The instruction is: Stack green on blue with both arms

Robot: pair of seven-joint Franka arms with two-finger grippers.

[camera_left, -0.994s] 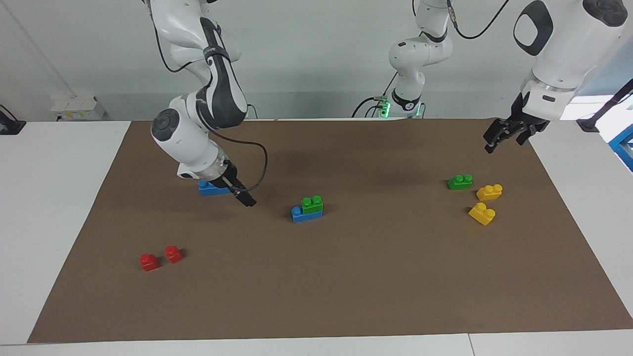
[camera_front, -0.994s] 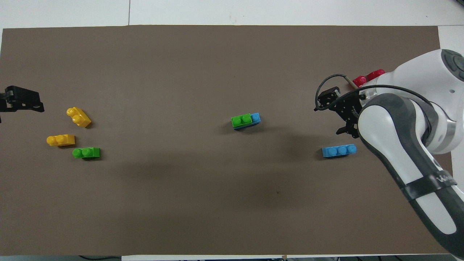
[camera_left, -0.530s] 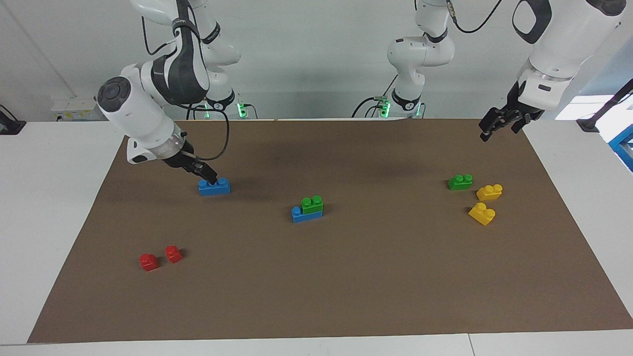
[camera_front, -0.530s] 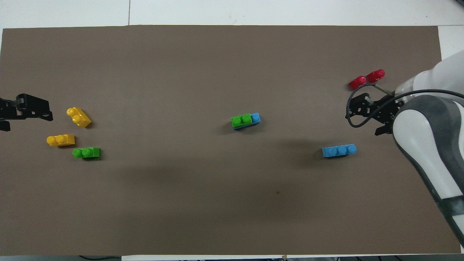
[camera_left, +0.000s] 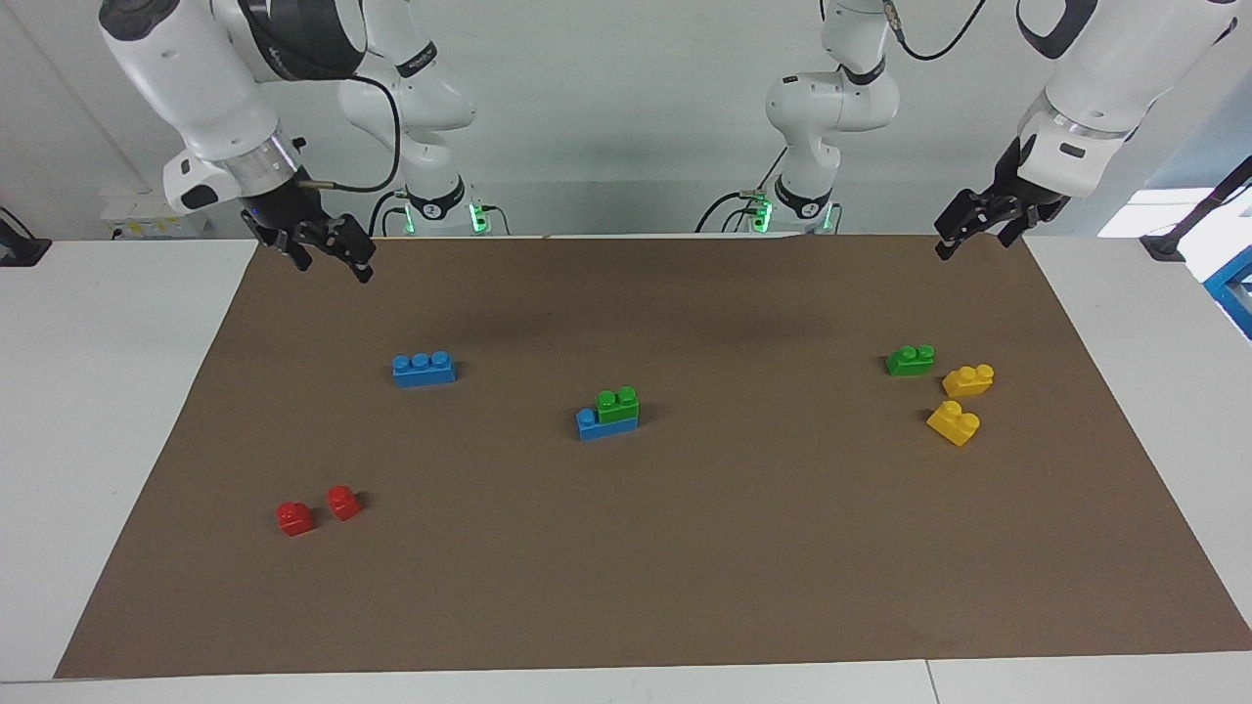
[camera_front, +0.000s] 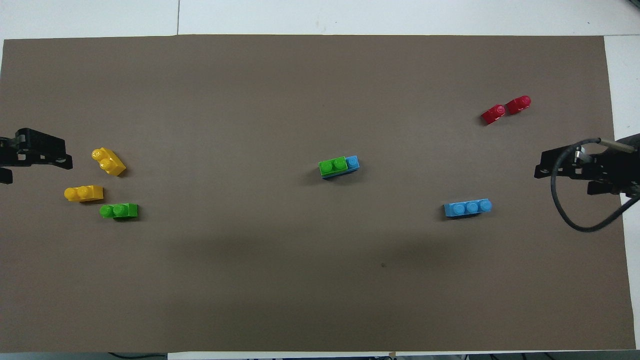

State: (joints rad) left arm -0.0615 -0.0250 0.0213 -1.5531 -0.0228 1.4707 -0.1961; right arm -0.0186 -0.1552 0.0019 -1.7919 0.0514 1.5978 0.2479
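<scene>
green brick [camera_left: 617, 404] seated on blue brick [camera_left: 606, 422], mid-mat | second blue brick [camera_left: 424, 368] lies bare toward right arm's end | second green brick [camera_left: 910, 360] beside yellow bricks [camera_left: 967, 379] | right gripper [camera_left: 328, 254] raised over mat edge, fingers apart, empty | left gripper [camera_left: 968, 226] raised, fingers apart, empty

White tabletop [camera_left: 98, 411] under a brown mat [camera_left: 685, 548]; pale grey wall [camera_left: 606, 108] across the frame's top; even light.

Left gripper [camera_front: 10, 162] edge-cropped overhead.
</scene>
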